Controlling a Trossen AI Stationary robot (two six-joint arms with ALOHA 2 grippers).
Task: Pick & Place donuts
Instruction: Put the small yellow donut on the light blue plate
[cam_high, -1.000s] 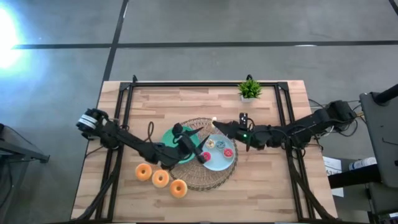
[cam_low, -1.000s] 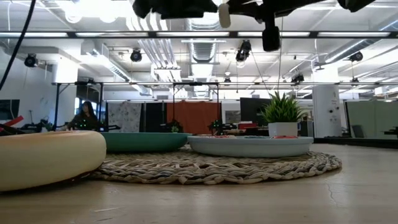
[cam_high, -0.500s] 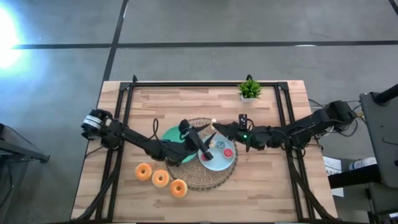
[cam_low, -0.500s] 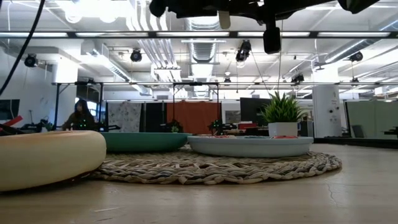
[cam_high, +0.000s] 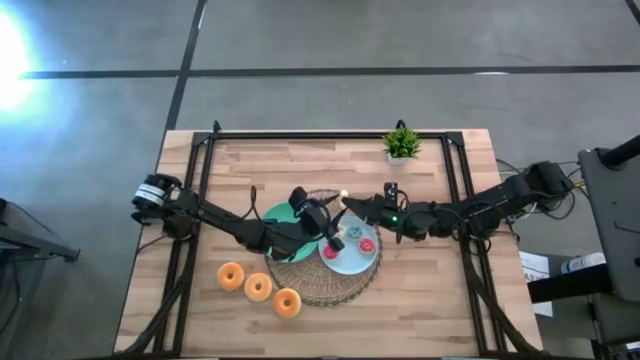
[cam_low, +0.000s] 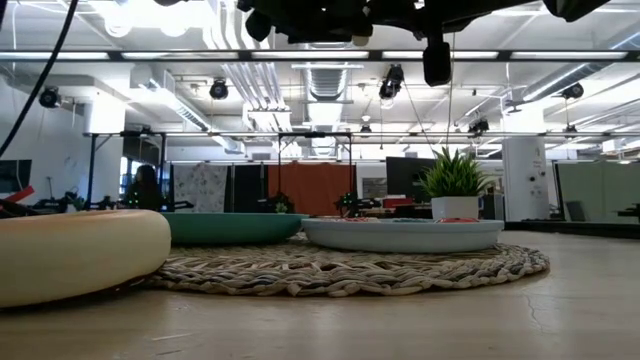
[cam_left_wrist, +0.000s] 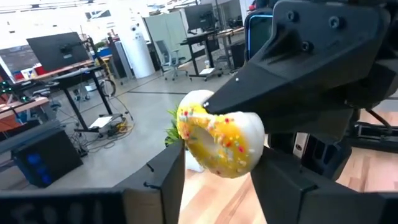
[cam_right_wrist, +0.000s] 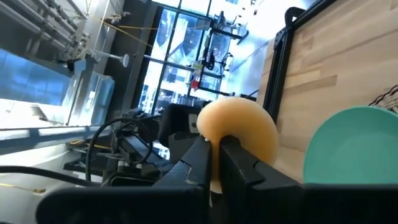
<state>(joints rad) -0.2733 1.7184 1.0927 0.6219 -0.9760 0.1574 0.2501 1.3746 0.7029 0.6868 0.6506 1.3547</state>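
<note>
My right gripper (cam_high: 346, 204) hovers over the woven mat's far side, shut on a small donut (cam_left_wrist: 217, 140) that has a yellow sprinkled face and a tan back (cam_right_wrist: 239, 127). My left gripper (cam_high: 333, 238) is open above the light-blue plate (cam_high: 352, 262). It points at that donut, and its fingers (cam_left_wrist: 171, 177) frame the donut in the left wrist view without touching it. Small red and blue donuts (cam_high: 366, 245) lie on the plate. Three large orange donuts (cam_high: 258, 288) rest flat by the mat's near-left rim. My right gripper pinches the small donut by its rim (cam_right_wrist: 214, 144) between its two fingertips, coming from the table's right. The donut is lifted clear above the mat and stands on edge beyond the fingertips, with its frosted face (cam_left_wrist: 214, 134) turned toward my left wrist camera.
The green plate (cam_high: 272, 217) and the light-blue plate sit side by side on the round woven mat (cam_high: 300, 290). A potted plant (cam_high: 401, 143) stands at the far edge. A black frame rail (cam_high: 330, 135) runs around the table. One large donut (cam_low: 70, 250) looms close in the low view.
My left gripper has shifted slightly toward the far-right. It has tipped up toward the donut held by my right gripper. My right arm and the donuts on the plate have stayed put.
</note>
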